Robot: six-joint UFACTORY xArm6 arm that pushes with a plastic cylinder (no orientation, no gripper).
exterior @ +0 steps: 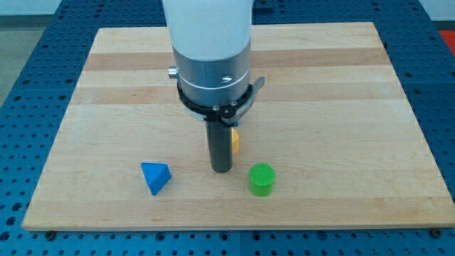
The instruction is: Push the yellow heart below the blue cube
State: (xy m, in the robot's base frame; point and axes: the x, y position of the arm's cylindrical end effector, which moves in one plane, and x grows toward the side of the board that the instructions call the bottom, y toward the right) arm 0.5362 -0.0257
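A blue block (156, 176), not the task's blue cube, lies on the wooden board (341, 107) at the view's lower left; it looks wedge-like from here. A yellow-orange block (235, 141), mostly hidden behind my rod, shows as a sliver just right of the rod; its heart shape cannot be made out. My tip (222, 169) rests on the board right beside that yellow block, on its lower left, and about 90 px to the right of the blue block.
A green cylinder (261, 179) stands just right of and below my tip. The arm's white and grey body (212, 57) covers the board's upper middle.
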